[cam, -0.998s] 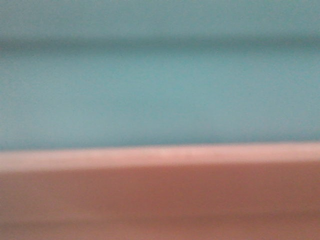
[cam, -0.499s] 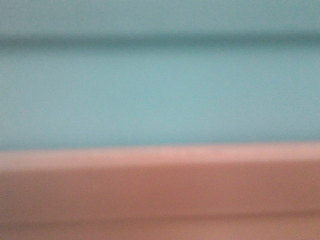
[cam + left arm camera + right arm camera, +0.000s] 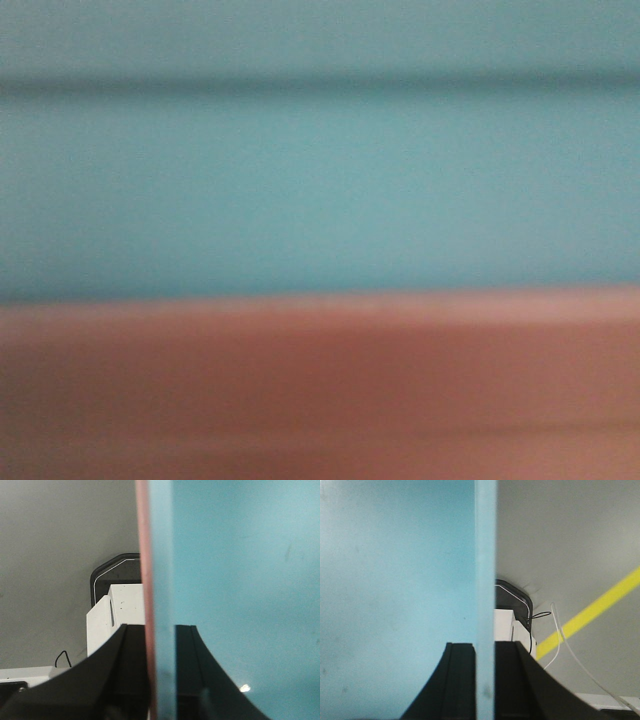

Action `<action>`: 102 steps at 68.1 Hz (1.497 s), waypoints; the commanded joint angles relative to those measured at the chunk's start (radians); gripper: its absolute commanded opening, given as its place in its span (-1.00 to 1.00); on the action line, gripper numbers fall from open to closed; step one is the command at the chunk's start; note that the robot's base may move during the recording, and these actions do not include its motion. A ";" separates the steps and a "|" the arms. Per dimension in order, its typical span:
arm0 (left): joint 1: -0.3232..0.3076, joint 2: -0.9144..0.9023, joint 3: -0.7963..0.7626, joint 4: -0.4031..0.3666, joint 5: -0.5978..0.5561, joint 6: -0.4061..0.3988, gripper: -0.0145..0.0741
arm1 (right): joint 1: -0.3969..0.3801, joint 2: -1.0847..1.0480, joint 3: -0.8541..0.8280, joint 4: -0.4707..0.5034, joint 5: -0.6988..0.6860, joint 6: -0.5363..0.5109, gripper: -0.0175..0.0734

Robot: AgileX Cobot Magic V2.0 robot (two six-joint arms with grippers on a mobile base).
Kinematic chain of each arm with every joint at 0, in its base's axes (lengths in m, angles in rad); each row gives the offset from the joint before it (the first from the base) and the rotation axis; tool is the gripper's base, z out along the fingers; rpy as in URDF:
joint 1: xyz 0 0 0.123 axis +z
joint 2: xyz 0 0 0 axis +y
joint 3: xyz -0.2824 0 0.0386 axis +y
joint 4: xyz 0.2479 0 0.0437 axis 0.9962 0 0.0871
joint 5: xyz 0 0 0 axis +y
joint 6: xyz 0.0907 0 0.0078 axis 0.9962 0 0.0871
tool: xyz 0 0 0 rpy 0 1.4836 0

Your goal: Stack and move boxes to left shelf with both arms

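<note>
left claw is pinching pink box and blue box walls together; right claw is clamping seemingly blue alone, so pink could be sagging loose there.

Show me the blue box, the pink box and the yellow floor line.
blue box point(image 3: 395, 580), right wrist view, its broad face left of the rim.
pink box point(image 3: 320, 400), front view, its side wall.
yellow floor line point(image 3: 600, 605), right wrist view, middle of stripe.

front cam is pure blur w/ blue box and pink box filling it, edges cut off.
</note>
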 commanded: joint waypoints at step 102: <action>-0.014 -0.035 -0.037 -0.146 0.075 -0.002 -0.70 | 0.003 -0.033 -0.034 0.022 0.064 -0.004 -0.50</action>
